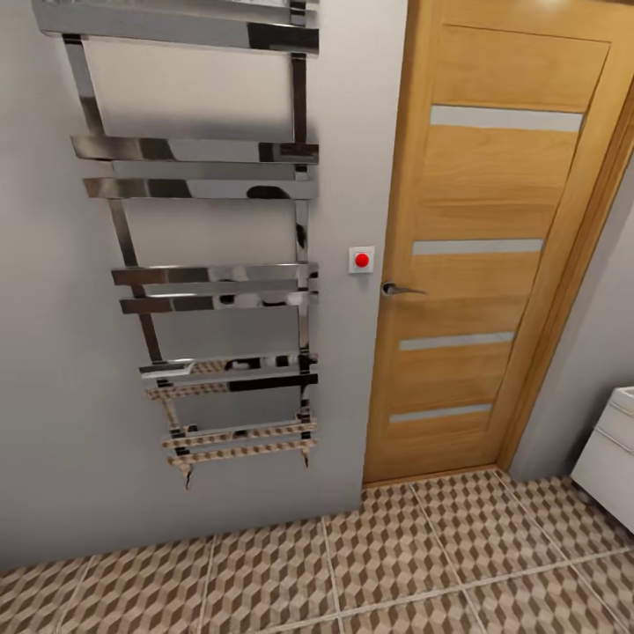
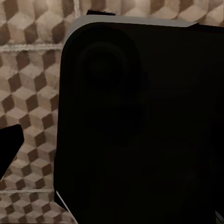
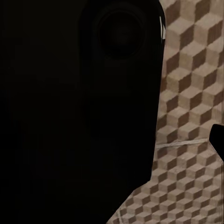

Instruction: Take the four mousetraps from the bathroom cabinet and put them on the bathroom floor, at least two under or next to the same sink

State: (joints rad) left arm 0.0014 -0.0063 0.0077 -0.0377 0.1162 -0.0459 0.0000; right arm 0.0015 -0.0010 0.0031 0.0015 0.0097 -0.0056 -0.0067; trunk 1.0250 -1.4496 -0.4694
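Pincer states cannot be told: each wrist view shows a dark robot body over the bathroom floor (image 1: 414, 563). Ahead stand a chrome towel rail (image 1: 211, 264), wooden door (image 1: 480, 255) and white basin unit (image 1: 612, 462).

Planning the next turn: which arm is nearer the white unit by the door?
Right, probably. The white unit lies on the robot's right side; both wrist cameras face floor tiles beside its dark body, so exact distances are unclear.
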